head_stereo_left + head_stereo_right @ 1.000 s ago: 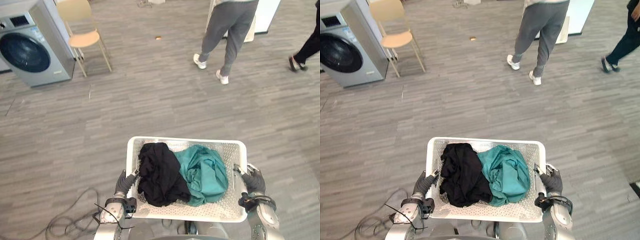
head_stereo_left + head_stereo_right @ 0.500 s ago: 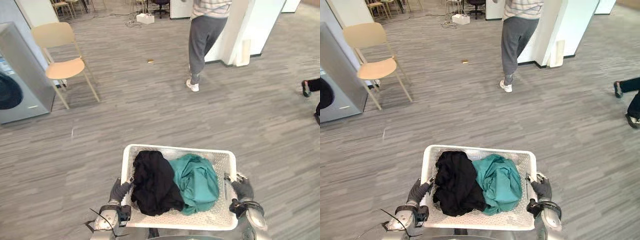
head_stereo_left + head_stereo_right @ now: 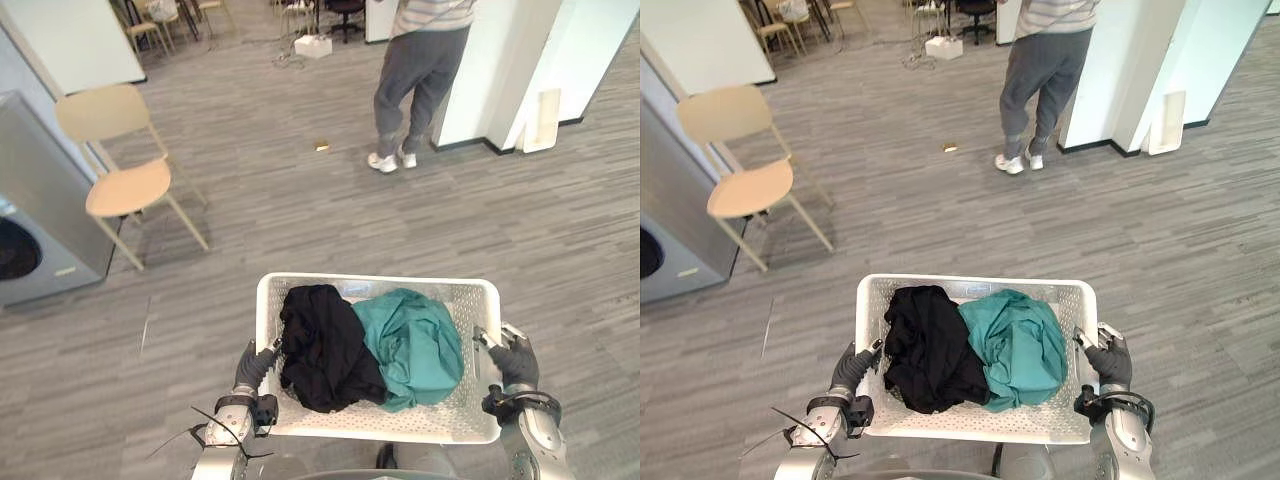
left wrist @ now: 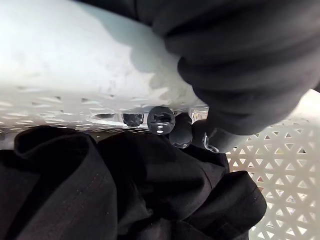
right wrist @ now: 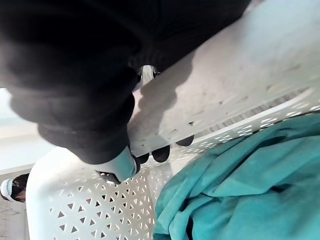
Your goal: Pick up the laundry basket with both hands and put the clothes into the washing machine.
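Observation:
I carry a white perforated laundry basket (image 3: 377, 425) in front of me, held up off the floor. A black garment (image 3: 322, 348) lies in its left half and a teal garment (image 3: 415, 346) in its right half. My left hand (image 3: 253, 369) grips the basket's left rim, its dark fingertips (image 4: 161, 120) hooked through the handle slot. My right hand (image 3: 513, 366) grips the right rim, fingertips (image 5: 161, 153) curled under it. The grey washing machine (image 3: 35, 220) stands at the far left, its dark round door (image 3: 18, 256) closed.
A beige chair (image 3: 120, 175) stands beside the washing machine. A person in grey trousers (image 3: 412, 85) stands ahead by a white pillar (image 3: 495, 70). Grey plank floor (image 3: 300, 220) lies between me and them, with a small object (image 3: 322, 146) on it.
The camera has shifted: the washing machine has slid toward the left edge and the pillar has come into view. The person has stepped further away. Both hands keep their hold on the basket.

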Motion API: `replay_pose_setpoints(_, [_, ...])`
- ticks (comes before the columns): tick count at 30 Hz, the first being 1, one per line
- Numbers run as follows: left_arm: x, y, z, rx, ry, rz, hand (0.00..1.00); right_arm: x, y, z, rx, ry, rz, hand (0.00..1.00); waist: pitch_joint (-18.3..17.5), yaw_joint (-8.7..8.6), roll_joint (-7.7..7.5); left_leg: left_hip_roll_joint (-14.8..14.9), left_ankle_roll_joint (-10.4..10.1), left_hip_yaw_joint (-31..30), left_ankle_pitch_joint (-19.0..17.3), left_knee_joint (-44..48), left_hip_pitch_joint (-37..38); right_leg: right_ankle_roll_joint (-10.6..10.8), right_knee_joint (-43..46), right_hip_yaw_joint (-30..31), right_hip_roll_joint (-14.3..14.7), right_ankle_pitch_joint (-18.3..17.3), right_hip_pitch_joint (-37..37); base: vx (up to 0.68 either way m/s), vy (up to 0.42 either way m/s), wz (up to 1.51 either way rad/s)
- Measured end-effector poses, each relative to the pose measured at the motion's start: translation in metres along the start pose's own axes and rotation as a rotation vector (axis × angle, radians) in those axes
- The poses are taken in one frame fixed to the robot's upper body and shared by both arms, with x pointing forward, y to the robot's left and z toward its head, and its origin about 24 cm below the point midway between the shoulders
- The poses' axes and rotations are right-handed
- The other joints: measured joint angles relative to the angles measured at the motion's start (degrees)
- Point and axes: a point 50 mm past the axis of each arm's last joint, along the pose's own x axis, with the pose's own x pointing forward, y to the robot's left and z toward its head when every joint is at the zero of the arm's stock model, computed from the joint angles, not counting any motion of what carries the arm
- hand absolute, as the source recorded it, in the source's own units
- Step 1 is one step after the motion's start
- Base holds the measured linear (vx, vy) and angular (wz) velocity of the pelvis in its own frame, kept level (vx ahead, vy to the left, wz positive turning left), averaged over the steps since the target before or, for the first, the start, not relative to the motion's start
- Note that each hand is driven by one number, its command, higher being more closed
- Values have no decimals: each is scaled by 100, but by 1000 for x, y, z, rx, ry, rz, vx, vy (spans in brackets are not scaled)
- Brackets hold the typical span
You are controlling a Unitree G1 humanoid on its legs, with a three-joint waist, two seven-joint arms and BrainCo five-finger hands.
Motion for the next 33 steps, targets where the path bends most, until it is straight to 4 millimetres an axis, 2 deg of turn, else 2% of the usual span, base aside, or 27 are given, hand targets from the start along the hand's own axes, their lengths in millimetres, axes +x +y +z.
replay_pose_setpoints(1, [0,3,0,8,1,6,100,0,3,-1,3,3,2,100,24,19,-98,80,148,182,-371,-149,-481,13,-491,108,-66,8,513,623,26,-37])
replay_pose_setpoints(2, [0,3,0,7,2,8,100,0,4,-1,6,2,2,100,25,29,-110,153,187,313,-521,-452,-597,67,-680,141,-83,41,709,723,54,-40])
replay_pose_setpoints(3, [0,3,-1,7,5,7,100,-1,3,-3,10,3,-8,100,38,52,-135,139,198,638,-800,-1752,-676,94,-1020,264,-165,57,1077,546,95,-30])
replay_pose_setpoints(4, [0,2,-3,7,10,2,100,0,0,-7,4,15,-17,100,37,45,-134,-47,130,695,-903,-2905,-642,161,-1027,324,-241,18,1195,524,128,-32])
replay_pose_setpoints(5, [0,1,-4,8,14,-1,100,1,-1,-9,5,23,-22,100,35,55,-140,-232,131,717,-880,-3771,-555,293,-939,396,-307,-59,1218,499,195,-25])
replay_pose_setpoints(6, [-1,-3,-6,10,25,-10,100,0,-6,-10,-6,31,-29,100,-2,51,-42,-574,176,672,-450,-5380,-328,697,-657,569,-355,-308,1188,376,187,-25])
replay_pose_setpoints(7, [-1,0,-10,21,39,-3,100,0,-6,-16,-5,51,-33,100,-58,52,-123,-681,100,686,-675,-5455,-193,824,-484,713,-468,-480,1189,461,205,-1])
replay_pose_setpoints(8, [0,3,-15,31,64,5,100,-1,-5,-25,6,90,-41,100,-133,-29,-320,-903,135,662,-662,-5539,-133,851,-346,842,-654,-542,1153,431,170,23])
replay_pose_setpoints(9, [-1,6,-20,49,89,6,100,-4,-6,-36,15,135,-54,100,-174,-59,-480,-1107,187,682,-698,-5825,19,839,-97,1120,-770,-382,1050,430,150,34])
replay_pose_setpoints(11, [-4,6,-23,64,105,-3,100,-6,-7,-42,22,165,-67,100,-161,-64,-484,-1142,195,665,-698,-6227,335,938,293,1305,-745,-215,917,393,100,11])
replay_pose_setpoints(12, [-6,8,-26,63,116,5,100,-6,-7,-44,22,173,-55,100,-157,-65,-464,-1138,178,700,-662,-6539,645,954,87,1429,-743,-566,914,309,39,-1])
replay_pose_setpoints(13, [-10,13,-48,74,212,11,100,-8,-8,-65,7,274,-43,100,-487,-33,-621,-1467,-135,670,66,-8157,1411,1127,-1479,1303,-866,218,653,158,-1,-4])
replay_pose_setpoints(19, [-8,12,-47,76,209,7,100,-8,-9,-65,11,272,-47,100,-492,-89,-615,-1440,-138,778,64,-8170,1411,1127,-1492,1385,-851,218,602,-1,0,-7])
replay_pose_setpoints(24, [16,-1,-38,116,194,-71,100,-11,-23,-70,70,279,-116,100,-621,-224,-637,-1424,-146,905,71,-8310,1297,1139,-1554,1482,-819,253,397,6,-2,-11])
replay_pose_setpoints(27, [30,-10,-34,153,194,-128,100,-15,-33,-75,116,291,-160,100,-695,-325,-705,-1408,-150,990,74,-8353,1218,1136,-1770,1492,-808,354,404,60,9,-6])
replay_pose_setpoints(30, [42,-16,-26,189,183,-170,100,-18,-37,-79,161,296,-192,100,-738,-354,-792,-1414,-151,948,74,-8357,1146,1137,-1894,1445,-796,391,468,108,1,5])
replay_pose_setpoints(33, [43,-17,-27,187,193,-178,100,-17,-38,-81,164,299,-199,100,-754,-348,-817,-1391,-177,852,92,-8356,1096,1136,-1915,1299,-779,391,486,92,-23,19])
